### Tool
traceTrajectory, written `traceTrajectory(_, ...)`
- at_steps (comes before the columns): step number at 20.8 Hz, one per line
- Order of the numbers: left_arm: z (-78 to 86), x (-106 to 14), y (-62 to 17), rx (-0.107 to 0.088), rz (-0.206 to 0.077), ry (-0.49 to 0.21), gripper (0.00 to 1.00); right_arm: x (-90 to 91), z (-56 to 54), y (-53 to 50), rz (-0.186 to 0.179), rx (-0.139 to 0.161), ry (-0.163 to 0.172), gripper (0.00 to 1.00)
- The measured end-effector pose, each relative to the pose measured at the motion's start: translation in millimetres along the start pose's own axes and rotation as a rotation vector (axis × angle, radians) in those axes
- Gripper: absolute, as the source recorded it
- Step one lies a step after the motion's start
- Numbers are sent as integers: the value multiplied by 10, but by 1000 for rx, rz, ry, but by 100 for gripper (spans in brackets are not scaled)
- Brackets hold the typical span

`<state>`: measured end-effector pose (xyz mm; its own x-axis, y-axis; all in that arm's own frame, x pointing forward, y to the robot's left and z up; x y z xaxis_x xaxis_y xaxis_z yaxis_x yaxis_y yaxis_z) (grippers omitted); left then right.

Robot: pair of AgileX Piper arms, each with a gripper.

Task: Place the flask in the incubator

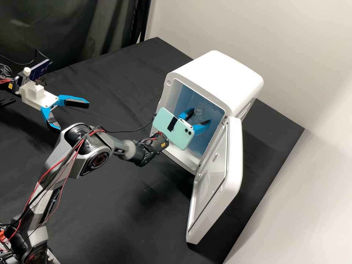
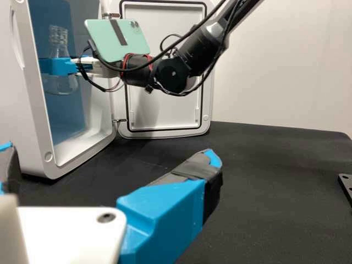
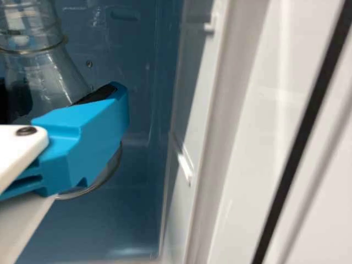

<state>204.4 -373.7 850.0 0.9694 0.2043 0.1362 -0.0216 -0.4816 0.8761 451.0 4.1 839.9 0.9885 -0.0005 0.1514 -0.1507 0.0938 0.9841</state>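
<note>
The white incubator (image 1: pixel 220 77) stands at the bench's right with its door (image 1: pixel 216 176) swung open and its inside blue. My right gripper (image 1: pixel 196 120) is inside the chamber, shut on the clear glass flask (image 1: pixel 200 108). In the left wrist view the flask (image 2: pixel 58 60) hangs upright above the chamber floor between the right arm's blue fingers (image 2: pixel 55 66). The right wrist view shows the flask (image 3: pixel 38 60) against one blue finger (image 3: pixel 82 137). My left gripper (image 1: pixel 73 116) hovers open and empty over the bench at the far left, well away from the incubator (image 2: pixel 33 137).
A mint-green phone (image 1: pixel 173 127) rides on the right arm's wrist at the chamber opening. The open door (image 2: pixel 162 66) juts toward the bench's front right. White walls stand close behind and to the right of the incubator. Cables and a mount lie at the far left edge.
</note>
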Motion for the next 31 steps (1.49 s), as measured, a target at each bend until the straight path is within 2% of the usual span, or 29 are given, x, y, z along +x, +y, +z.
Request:
traceTrajectory(3,-3,6,-20,-2,-9,1,100,102,3,-25,9,-35,10,0)
traceTrajectory(5,1,7,-23,-2,-11,-1,100,148,8,-35,-2,-46,2,0)
traceTrajectory(11,1,7,-23,-2,-11,-1,100,190,8,-50,-10,-54,-5,0)
traceTrajectory(16,-2,32,-15,-1,-8,-2,100,217,72,-157,-27,-65,-22,0)
traceTrajectory(21,-2,32,-15,-1,-8,-2,100,258,94,-206,-39,-79,-26,0)
traceTrajectory(24,-2,32,-15,-1,-8,-2,100,303,91,-265,-52,-66,-42,0)
traceTrajectory(27,-2,32,-15,-1,-8,-2,100,350,56,-353,-65,-87,-34,0)
traceTrajectory(31,-11,39,-40,-4,-20,2,100,386,83,-437,-74,-105,-33,0)
